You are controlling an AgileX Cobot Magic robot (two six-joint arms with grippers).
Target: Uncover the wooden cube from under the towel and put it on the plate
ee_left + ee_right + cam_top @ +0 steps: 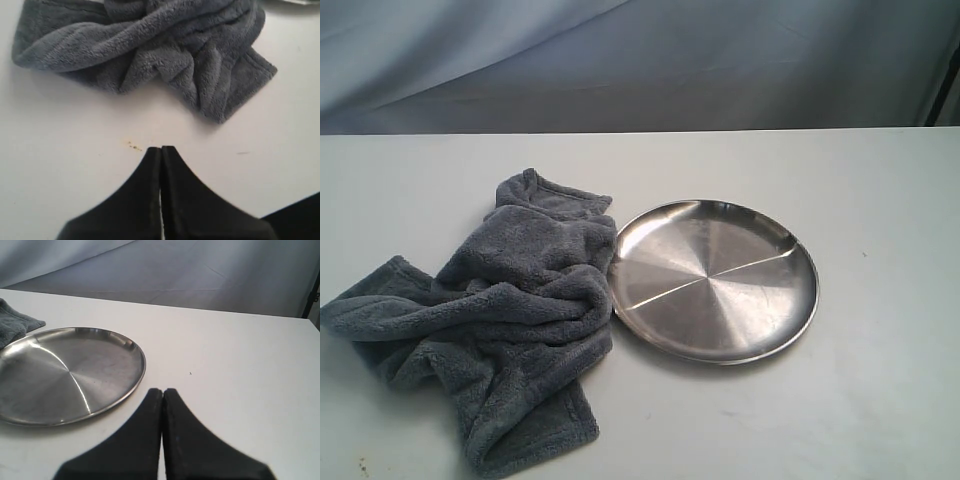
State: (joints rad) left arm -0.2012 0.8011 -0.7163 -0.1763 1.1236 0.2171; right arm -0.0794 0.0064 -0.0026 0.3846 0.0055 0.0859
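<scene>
Left gripper (161, 148), closed and empty, is facing the towel (150, 50) just ahead; right gripper (163, 390), also closed, is hovering beside the plate (70, 370). The wooden cube is hiding unseen, likely underneath; blind tugging risks flinging it

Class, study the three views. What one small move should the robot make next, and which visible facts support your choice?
Probably open the left pincer and ease it toward the nearest edge of the towel to grip it. The wooden cube shows nowhere, the towel lies bunched beside the bare plate, and the left pincer, shut, faces the towel with bare table between them.
</scene>
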